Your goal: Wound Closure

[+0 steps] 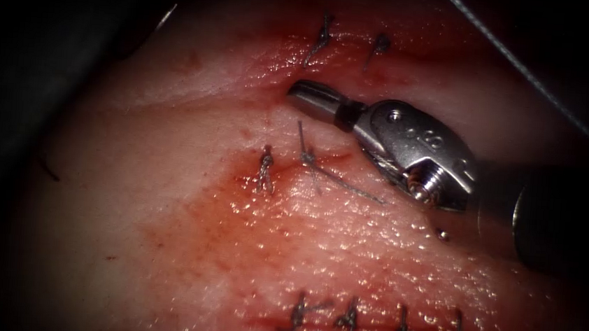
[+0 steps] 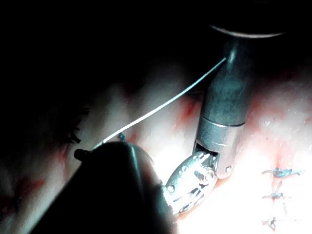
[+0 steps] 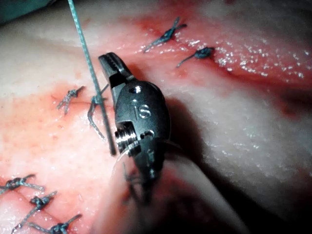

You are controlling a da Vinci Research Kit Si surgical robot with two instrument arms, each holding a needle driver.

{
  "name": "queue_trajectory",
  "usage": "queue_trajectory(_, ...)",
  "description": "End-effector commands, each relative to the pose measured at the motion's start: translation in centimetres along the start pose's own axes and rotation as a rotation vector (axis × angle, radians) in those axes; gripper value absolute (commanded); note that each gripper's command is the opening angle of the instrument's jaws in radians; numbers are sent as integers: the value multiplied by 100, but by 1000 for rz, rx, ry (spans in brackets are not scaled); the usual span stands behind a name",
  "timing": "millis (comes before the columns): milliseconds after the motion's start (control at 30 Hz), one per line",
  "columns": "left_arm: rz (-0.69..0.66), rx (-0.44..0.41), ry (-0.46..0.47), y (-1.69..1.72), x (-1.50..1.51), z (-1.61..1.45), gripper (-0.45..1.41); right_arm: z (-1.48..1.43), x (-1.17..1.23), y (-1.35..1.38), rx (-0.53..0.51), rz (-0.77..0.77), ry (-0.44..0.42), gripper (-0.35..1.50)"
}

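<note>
Where the right arm's steel hand comes in over the glistening, pebbled tissue, its two blunt jaws lie pressed together and grip nothing, the tip resting just beside the upper cut among knotted stitches. A loose, twisted end of thread lies flat on the wet surface just below that hand, and a longer taut strand crosses close beside the serrated jaws without being held. Red fluid stains the tissue around a short knot; whether the left hand is open or closed I cannot tell.
</note>
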Motion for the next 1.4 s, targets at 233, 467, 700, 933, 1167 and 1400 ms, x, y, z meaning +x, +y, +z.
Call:
queue_trajectory(233,1,-61,41,29,50,56,-45,-32,-27,-7,-4,2,1,-6)
queue_trajectory(467,7,-127,64,71,79,106,-45,-47,-37,-28,0,20,9,22)
queue_trajectory(700,-69,-187,84,92,60,155,-8,-58,-40,-47,5,38,8,42)
queue_trajectory(933,-249,-261,143,114,34,180,116,-63,-46,-59,15,43,12,56)
queue_trajectory(1167,-334,-373,208,119,-10,171,125,-80,-41,-62,26,49,1,64)
queue_trajectory(1400,-306,-392,210,133,-73,106,121,-102,-31,-53,46,80,34,76)
